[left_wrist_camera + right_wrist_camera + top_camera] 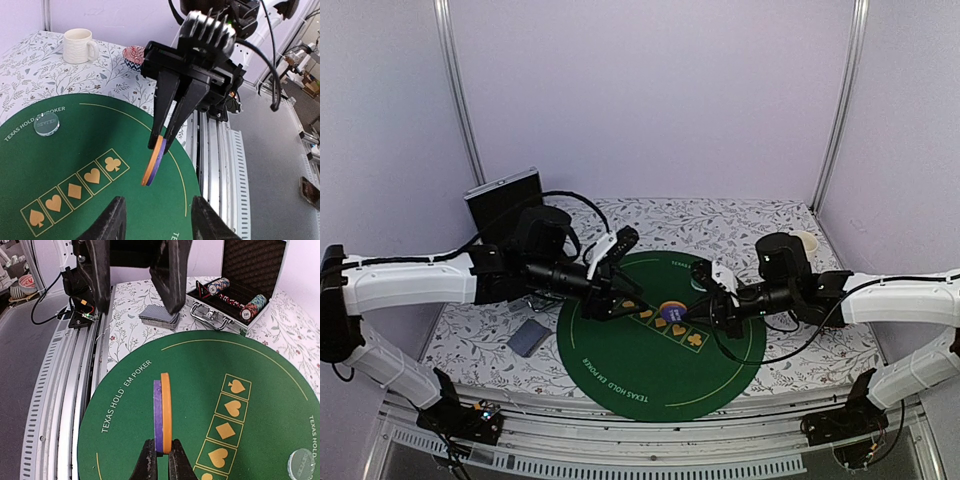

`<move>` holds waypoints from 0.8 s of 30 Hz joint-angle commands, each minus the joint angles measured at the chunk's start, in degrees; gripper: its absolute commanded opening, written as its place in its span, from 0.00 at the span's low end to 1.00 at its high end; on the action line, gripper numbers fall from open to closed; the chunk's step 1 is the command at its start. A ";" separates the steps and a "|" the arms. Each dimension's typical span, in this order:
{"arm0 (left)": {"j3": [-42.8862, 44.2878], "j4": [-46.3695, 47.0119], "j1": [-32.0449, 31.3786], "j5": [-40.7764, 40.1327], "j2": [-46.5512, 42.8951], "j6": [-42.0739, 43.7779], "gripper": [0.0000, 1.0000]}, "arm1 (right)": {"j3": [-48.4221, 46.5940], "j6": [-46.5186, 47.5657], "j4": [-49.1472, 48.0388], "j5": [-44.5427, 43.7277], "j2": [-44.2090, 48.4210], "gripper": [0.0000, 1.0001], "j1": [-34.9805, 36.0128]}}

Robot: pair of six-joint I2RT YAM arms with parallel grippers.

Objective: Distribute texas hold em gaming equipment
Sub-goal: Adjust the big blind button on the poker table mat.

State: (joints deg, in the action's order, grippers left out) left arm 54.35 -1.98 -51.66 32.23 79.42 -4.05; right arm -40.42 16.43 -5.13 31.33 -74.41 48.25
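My right gripper is shut on an orange round disc and a purple disc, pinched together on edge above the green poker mat. In the left wrist view the same pair of discs hangs from the right gripper. My left gripper stands open just short of them, with nothing between its fingers. From above, the discs sit over the mat's centre between the left gripper and the right gripper. A clear disc lies on the mat. A deck of grey-blue cards rests off the mat.
An open black case holding chip stacks stands at the table's back left, behind the cards. A white mug and a patterned bowl sit at the right side. The metal rail runs along the near edge.
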 commanded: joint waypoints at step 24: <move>2.41 9.91 -0.03 5.66 12.52 19.70 0.08 | 1.79 18.91 -4.73 -6.91 -0.19 0.02 3.12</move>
State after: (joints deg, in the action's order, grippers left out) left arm 54.83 6.50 -51.79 36.88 90.43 13.80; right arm -39.11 34.61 -7.38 23.68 -73.49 50.89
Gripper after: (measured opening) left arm 0.096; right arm 0.058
